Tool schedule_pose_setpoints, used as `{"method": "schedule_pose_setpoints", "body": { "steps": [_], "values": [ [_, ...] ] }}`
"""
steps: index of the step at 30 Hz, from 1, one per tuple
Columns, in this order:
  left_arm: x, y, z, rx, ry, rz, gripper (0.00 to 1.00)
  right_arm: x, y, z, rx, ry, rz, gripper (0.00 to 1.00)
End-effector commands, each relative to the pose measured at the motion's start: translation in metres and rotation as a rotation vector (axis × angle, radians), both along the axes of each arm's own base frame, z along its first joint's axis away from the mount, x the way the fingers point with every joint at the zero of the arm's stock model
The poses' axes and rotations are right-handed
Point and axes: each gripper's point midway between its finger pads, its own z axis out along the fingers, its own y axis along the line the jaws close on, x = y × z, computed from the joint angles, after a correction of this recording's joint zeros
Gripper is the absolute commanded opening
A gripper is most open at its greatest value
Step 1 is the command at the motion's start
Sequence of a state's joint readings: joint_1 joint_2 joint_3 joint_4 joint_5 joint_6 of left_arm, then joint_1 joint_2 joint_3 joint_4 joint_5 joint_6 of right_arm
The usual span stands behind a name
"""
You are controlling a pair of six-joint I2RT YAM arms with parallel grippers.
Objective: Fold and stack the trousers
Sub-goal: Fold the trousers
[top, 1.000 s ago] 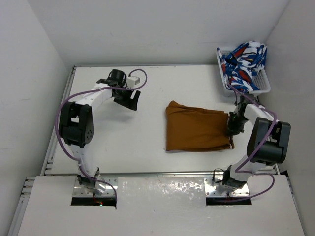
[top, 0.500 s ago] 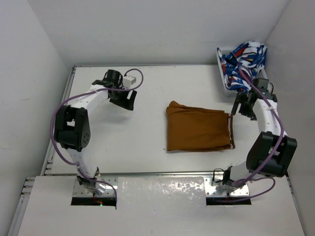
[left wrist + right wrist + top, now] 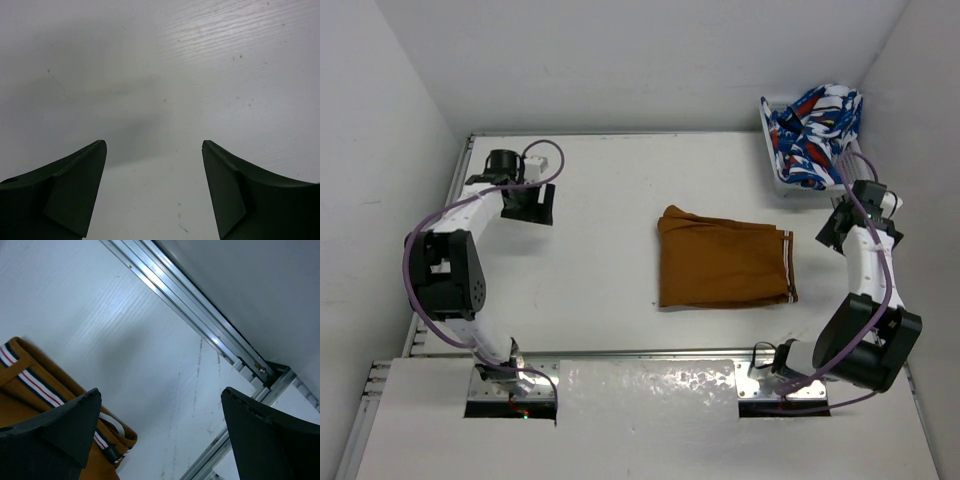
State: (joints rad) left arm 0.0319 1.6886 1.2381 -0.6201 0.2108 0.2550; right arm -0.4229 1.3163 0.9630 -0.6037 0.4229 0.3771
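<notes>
I'm looking down on a white matte tabletop (image 3: 590, 280) closed in by plain white walls (image 3: 640, 60), with an aluminium rail (image 3: 200, 325) along its edge. The folded mustard-brown cotton trousers (image 3: 722, 265) lie flat on it as a rough rectangle, their striped waistband edge on the right side.

Far to the left of the trousers and a little further back, the left gripper (image 3: 535, 205) hangs over bare table. Its wrist camera shows the 2 dark fingers of that gripper (image 3: 154, 145) spread wide with nothing between them. Just off the right side of the trousers, the right gripper (image 3: 833, 232) is clear of the cloth. On its own camera the gripper (image 3: 161, 390) is also spread and empty, with the trousers' (image 3: 20, 400) waistband corner beside 1 finger.

Behind and to the right of the trousers, a white wire basket (image 3: 855, 170) holds blue-white-red patterned clothes (image 3: 810, 130).

From above I can't count the folded layers. Both wrist views cut the fingers off at the frame bottom, and 1 right finger hides part of the cloth.
</notes>
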Motion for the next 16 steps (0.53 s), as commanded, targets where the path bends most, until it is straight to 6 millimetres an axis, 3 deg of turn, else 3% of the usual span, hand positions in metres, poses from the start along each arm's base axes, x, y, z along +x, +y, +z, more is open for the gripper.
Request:
{"method": "schedule_pose_setpoints", "body": {
  "steps": [1,16],
  "values": [
    [0.0081,0.0069,0.0213,0.006,-0.088,0.036,0.75,0.0072,-0.0113,0.0070,-0.057,-0.058,-0.068,0.99],
    [0.0049,0.0098,0.0204,0.018,-0.094,0.045,0.75,0.0072,-0.0123,0.0021,-0.073,-0.119,-0.104,0.99]
  ]
}}
